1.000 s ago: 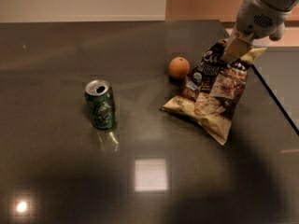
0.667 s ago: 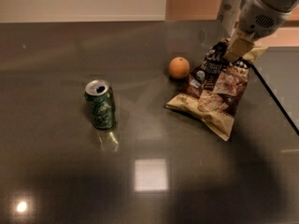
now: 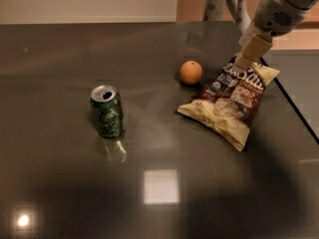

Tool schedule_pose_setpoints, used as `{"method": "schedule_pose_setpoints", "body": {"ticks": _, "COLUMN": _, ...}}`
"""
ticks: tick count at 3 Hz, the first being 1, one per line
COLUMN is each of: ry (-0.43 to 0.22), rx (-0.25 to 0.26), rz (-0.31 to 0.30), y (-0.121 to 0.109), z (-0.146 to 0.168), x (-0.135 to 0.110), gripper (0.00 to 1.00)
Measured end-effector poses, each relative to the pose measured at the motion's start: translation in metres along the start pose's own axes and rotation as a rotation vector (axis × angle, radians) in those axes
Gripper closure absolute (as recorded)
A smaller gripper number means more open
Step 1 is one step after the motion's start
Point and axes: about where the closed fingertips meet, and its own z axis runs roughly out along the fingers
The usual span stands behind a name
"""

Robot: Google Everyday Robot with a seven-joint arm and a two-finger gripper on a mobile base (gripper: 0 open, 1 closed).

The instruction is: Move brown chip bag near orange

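Note:
The brown chip bag (image 3: pixel 230 102) lies on the dark table, just right of and in front of the orange (image 3: pixel 191 72), a short gap between them. My gripper (image 3: pixel 245 59) comes down from the upper right and is at the bag's top far edge, touching or just above it. The bag's top end looks slightly raised toward the gripper, and its lower end rests on the table.
A green soda can (image 3: pixel 107 111) stands upright at the left of the middle. The table's right edge (image 3: pixel 294 108) runs diagonally close behind the bag. Pale robot parts (image 3: pixel 227 1) stand at the back. Light reflections show on the near tabletop.
My gripper has moved slightly up and to the right at the bag's top. The bag has shifted a little to the right. The orange and the can have not moved.

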Motion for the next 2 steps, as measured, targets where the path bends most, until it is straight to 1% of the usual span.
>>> {"method": "schedule_pose_setpoints", "body": {"ticks": 1, "ry": -0.003, "rx": 0.004, "rz": -0.001, "y": -0.0015, "z": 0.0015, "x": -0.0015, "gripper": 0.00}}
{"method": "schedule_pose_setpoints", "body": {"ticks": 2, "ry": -0.003, "rx": 0.004, "rz": -0.001, "y": -0.0015, "z": 0.0015, "x": -0.0015, "gripper": 0.00}}
